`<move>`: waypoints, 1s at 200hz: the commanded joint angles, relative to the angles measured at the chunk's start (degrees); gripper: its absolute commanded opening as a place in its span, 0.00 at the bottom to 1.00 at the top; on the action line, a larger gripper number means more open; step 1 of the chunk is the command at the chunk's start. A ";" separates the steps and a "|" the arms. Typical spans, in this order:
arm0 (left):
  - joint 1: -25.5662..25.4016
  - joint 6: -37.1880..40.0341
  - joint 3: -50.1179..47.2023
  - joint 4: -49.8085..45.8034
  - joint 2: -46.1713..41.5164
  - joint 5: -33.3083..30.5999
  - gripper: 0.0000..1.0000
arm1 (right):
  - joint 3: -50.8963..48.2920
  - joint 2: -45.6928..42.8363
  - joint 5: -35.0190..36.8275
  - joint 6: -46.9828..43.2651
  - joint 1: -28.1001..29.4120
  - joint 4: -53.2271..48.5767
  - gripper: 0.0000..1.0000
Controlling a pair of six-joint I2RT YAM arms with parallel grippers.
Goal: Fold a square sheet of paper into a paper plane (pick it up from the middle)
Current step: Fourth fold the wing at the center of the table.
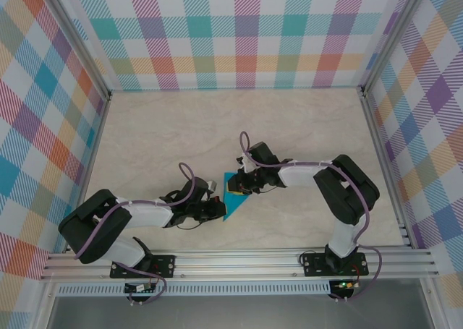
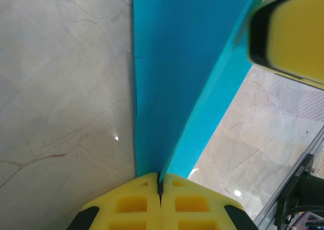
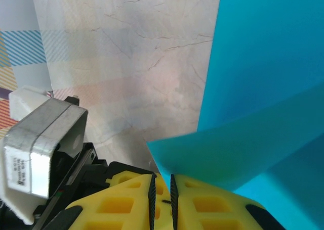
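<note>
The teal sheet of paper (image 1: pixel 231 202) lies partly folded on the pale marble-patterned desk (image 1: pixel 181 134), near its front edge, between the two arms. The left fingers (image 1: pixel 215 199) come at it from the left and the right fingers (image 1: pixel 242 186) from above right. In the left wrist view, the left fingers (image 2: pixel 163 182) are pressed together, clenched on the end of a raised crease in the sheet (image 2: pixel 172 63), with one yellow right finger (image 2: pixel 291 33) at the upper right. In the right wrist view, the right fingers (image 3: pixel 174 187) are slightly open, close to the corner of a lifted flap of the sheet (image 3: pixel 263 63).
</note>
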 commanded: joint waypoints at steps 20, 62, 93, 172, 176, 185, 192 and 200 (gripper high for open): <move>1.01 -1.37 -0.97 -0.82 1.00 0.03 0.00 | 2.41 2.01 -0.78 0.15 0.40 0.66 0.18; 1.28 -2.14 -0.75 -1.12 2.35 0.02 0.00 | 3.03 3.79 0.47 -0.02 0.37 -0.61 0.18; 1.39 -2.35 -0.44 -1.35 3.49 0.25 0.00 | 3.12 5.03 1.37 -0.02 0.39 -1.07 0.18; 1.76 -4.14 -0.66 -1.37 5.88 0.87 0.06 | 5.21 9.32 2.37 -1.68 0.40 -5.45 0.18; 1.79 -4.05 -0.75 -1.47 5.43 0.72 0.08 | 5.15 9.62 2.11 -1.76 0.38 -5.31 0.18; 1.76 -3.99 -1.13 -1.66 4.10 0.41 0.12 | 4.76 10.04 1.96 -1.54 0.40 -5.07 0.18; 1.76 -3.74 -1.23 -2.58 2.81 0.18 0.16 | 4.40 10.18 2.16 -1.27 0.39 -5.03 0.18; 1.80 -3.16 -1.09 -3.52 1.44 -0.12 0.20 | 4.06 10.30 2.43 -1.15 0.39 -5.15 0.18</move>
